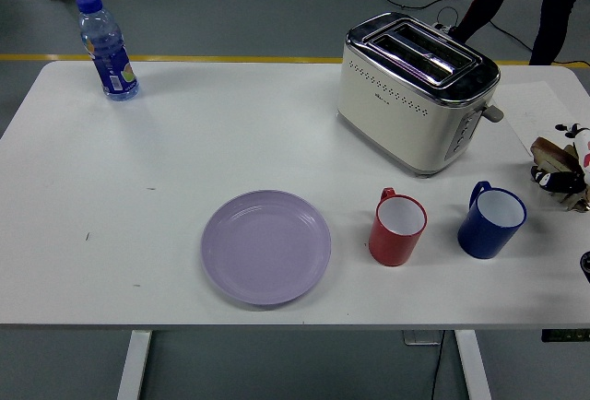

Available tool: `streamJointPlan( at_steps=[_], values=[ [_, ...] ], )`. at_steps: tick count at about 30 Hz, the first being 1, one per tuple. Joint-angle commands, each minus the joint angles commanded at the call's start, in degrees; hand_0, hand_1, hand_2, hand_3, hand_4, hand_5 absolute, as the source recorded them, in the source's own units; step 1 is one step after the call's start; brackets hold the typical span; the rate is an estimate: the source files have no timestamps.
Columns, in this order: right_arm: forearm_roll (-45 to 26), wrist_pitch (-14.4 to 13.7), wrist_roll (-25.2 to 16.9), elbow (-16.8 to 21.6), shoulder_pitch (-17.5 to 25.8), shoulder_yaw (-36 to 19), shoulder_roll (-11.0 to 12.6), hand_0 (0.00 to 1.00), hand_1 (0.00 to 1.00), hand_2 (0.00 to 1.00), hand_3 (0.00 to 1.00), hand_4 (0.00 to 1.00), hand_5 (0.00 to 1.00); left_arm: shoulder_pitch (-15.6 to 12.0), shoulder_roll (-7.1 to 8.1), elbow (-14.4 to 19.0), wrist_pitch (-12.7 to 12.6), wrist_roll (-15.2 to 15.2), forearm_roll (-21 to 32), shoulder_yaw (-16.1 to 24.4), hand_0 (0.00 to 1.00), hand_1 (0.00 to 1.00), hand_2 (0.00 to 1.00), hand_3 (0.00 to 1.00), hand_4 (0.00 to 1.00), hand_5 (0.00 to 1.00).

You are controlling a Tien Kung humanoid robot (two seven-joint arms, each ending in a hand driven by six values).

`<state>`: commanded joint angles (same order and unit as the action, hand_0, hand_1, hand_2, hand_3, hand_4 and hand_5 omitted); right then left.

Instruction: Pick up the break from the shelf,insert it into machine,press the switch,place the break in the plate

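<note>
On the white desk [184, 142], going left to right, a clear plastic water bottle with a blue cap [106, 48] stands at the far left corner, and the round lilac plate [266, 246] lies empty near the front edge. Next come a red mug [397, 228], the cream and chrome two-slot toaster [417, 91] with empty slots, and a blue mug [492, 220]. At the right edge the brown bread slice on its rack [556, 157] is only partly visible with the right hand [579, 153] upon it, though I cannot tell whether it grips; so the task seems barely begun, with inserting, switching and plating all left.
</note>
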<state>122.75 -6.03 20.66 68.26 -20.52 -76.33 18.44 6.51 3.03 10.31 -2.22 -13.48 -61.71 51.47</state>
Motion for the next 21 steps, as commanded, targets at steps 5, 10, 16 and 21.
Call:
streamJointPlan(
  at_steps=[5,10,16,21],
  values=[
    [1.40,-1.13,1.30,-0.72,-0.93,0.58,-0.31,0.636,0.646,0.633,0.711,0.707,0.151,0.00,0.00,0.00,0.00,-0.06,0.02,0.13,0.679,0.693,0.681,0.560,0.289,0.873],
    [1.90,-1.71,2.93,-1.08,-1.64,0.72,-0.22,0.506,0.547,0.556,0.638,0.592,0.100,0.04,-0.01,0.00,0.05,-0.10,0.07,0.12,0.679,0.693,0.682,0.559,0.290,0.873],
    [2.55,-0.90,3.52,-1.92,-2.31,0.88,-0.15,0.449,0.509,0.524,0.596,0.550,0.073,0.13,-0.01,0.00,0.06,-0.15,-0.15,0.30,0.679,0.694,0.682,0.560,0.289,0.872],
    [3.53,-0.72,3.57,-2.29,-2.63,1.12,-0.01,0.400,0.473,0.498,0.563,0.526,0.050,0.29,0.00,0.00,0.10,-0.24,-0.50,0.64,0.679,0.694,0.682,0.559,0.289,0.871]
  ],
)
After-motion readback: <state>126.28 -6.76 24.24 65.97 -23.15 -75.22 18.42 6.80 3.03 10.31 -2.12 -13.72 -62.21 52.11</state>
